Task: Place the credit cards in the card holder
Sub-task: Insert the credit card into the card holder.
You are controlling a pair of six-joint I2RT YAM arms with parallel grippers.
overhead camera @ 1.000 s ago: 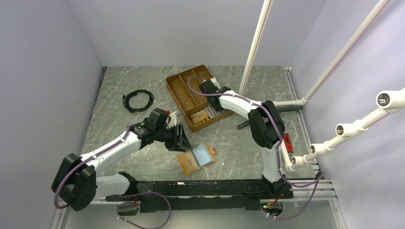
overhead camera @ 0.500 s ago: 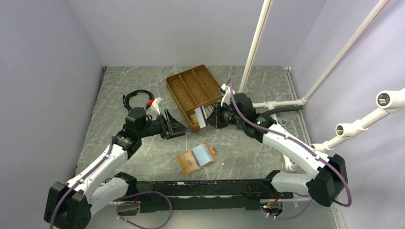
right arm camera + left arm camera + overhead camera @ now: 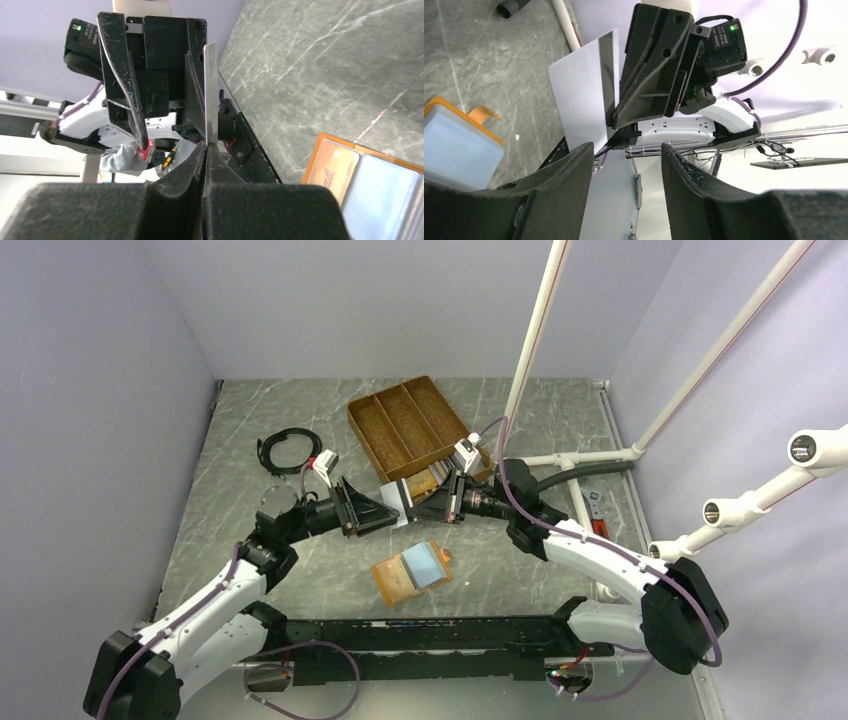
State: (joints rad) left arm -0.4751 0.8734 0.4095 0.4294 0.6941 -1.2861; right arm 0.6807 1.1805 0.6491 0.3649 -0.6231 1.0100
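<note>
My right gripper [image 3: 418, 504] is shut on a grey-silver credit card [image 3: 400, 502] and holds it upright in the air above the table. The card shows edge-on in the right wrist view [image 3: 211, 90] and flat in the left wrist view [image 3: 581, 100]. My left gripper [image 3: 383, 513] is open and empty, facing the right one; the card stands beside one of its fingers [image 3: 194, 95], ungripped. The card holder [image 3: 412, 572] lies open on the table below them, with an orange card [image 3: 332, 172] in one pocket.
The brown divided tray [image 3: 400, 425] stands behind the grippers, with more cards [image 3: 432, 481] in its near compartment, partly hidden. A coiled black cable [image 3: 290, 448] lies at the left. White poles rise at the right.
My right gripper has carried the silver card from the tray edge down and left towards the middle. My left gripper has risen and turned to meet it, still open.
</note>
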